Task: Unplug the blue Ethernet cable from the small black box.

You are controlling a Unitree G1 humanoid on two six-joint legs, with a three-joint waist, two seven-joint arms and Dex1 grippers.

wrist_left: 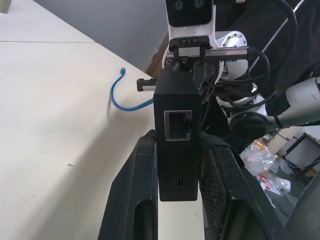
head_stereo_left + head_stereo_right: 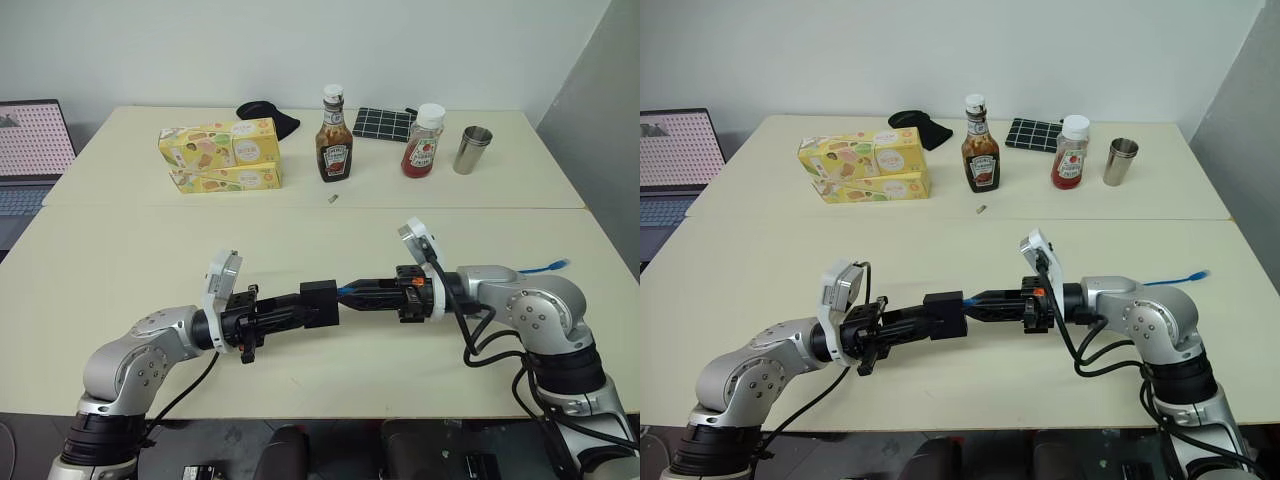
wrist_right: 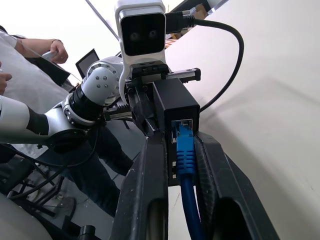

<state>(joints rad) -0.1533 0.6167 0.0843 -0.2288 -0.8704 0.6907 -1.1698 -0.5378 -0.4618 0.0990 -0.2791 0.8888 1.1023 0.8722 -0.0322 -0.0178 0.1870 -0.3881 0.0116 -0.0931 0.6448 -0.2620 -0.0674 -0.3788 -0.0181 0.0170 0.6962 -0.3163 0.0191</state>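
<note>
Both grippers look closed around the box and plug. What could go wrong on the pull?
The right gripper pinches the blue cable at its plug, still seated in the small black box; if the latch stays locked, pulling could drag the box from the left gripper, which clamps only one end.

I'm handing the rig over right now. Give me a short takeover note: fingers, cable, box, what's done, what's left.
Left gripper: shut on the small black box, held above the table.
Right gripper: fingers closed around the plug of the blue Ethernet cable, right at the box.
Cable: plug still seated in the box's port; the rest trails behind the right arm, with the free end lying on the table.
Done: both ends gripped.
Left: pull the plug out, probably by drawing the right gripper straight back.
</note>
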